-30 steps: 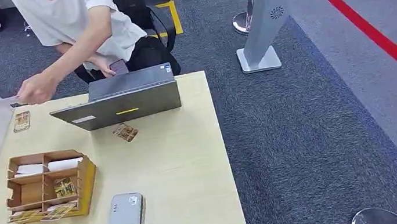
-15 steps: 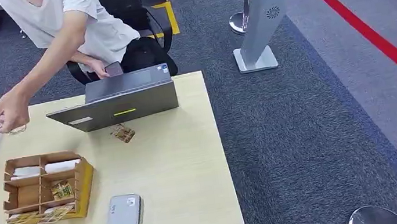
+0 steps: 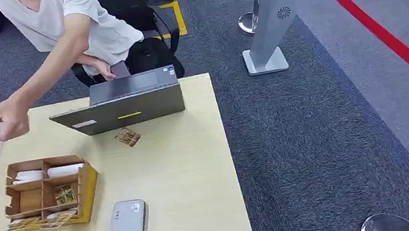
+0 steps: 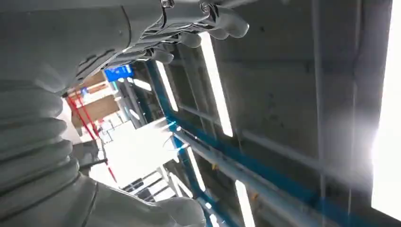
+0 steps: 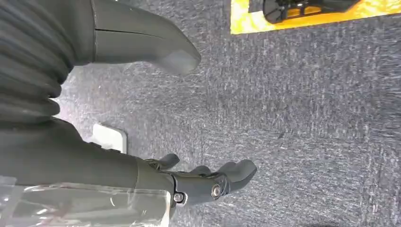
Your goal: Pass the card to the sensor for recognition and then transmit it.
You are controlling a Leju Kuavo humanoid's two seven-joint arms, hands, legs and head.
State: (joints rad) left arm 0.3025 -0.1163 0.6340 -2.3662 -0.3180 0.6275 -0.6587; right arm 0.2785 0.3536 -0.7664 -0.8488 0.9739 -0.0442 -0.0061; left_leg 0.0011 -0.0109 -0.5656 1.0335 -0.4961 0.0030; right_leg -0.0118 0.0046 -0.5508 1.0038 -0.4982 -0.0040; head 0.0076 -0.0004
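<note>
A person's hand (image 3: 9, 117), now drawn left of the table (image 3: 186, 172), lifts a pale slip; the card (image 3: 128, 137) lies untouched, well apart from the robot's empty, loosely spread left hand (image 4: 189, 33) and right hand (image 5: 208, 182).

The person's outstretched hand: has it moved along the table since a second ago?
Yes. The person's hand has swung from beside the laptop toward the table's left edge.
</note>
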